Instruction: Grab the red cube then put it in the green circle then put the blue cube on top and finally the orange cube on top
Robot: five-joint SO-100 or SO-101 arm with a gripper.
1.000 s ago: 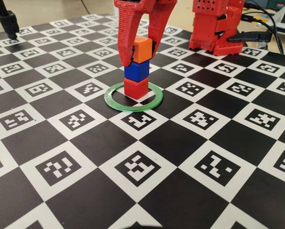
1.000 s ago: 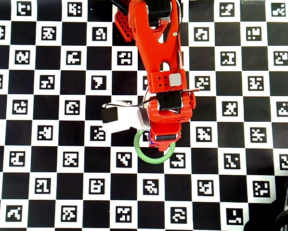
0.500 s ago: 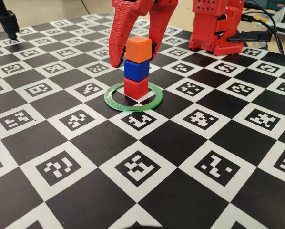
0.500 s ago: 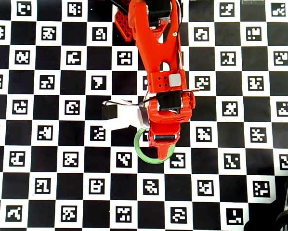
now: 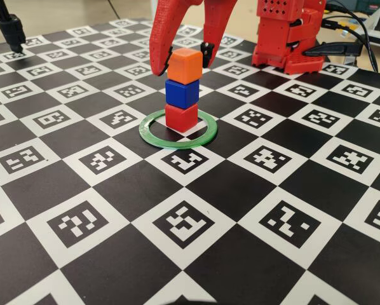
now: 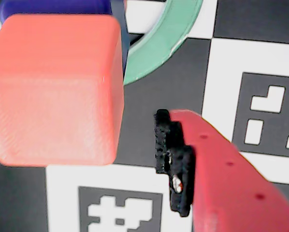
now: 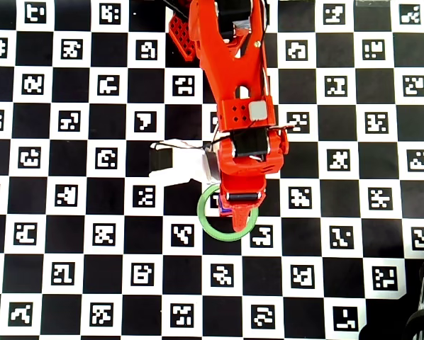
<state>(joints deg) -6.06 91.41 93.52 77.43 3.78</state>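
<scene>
On the checkered surface [image 5: 114, 190] in the fixed view, the tower stood finished: the red cube [image 5: 180, 117] sat inside the green circle [image 5: 153, 138], the blue cube [image 5: 181, 93] rested on it, the orange cube [image 5: 185, 65] capped the lot; the stack's long axis ran straight up, edges roughly in line; the tool [image 5: 182, 66] straddled the orange cube with its fingers spread and clear of both sides, holding nothing; by my read the last placement was done, and the next move called for a clean vertical lift so neither finger brushed the column.

From the wrist view, the orange cube [image 6: 55, 89] filled the left, a sliver of blue cube [image 6: 52, 6] above it, the green circle [image 6: 164, 38] curving behind; a red finger [image 6: 226, 179] stood apart from the cube, a dark gap between.

Overhead, the arm [image 7: 233, 78] hid most of the stack; only the green circle [image 7: 210, 225] and a bit of the blue cube peeked out beneath the tool [image 7: 238, 210].
</scene>
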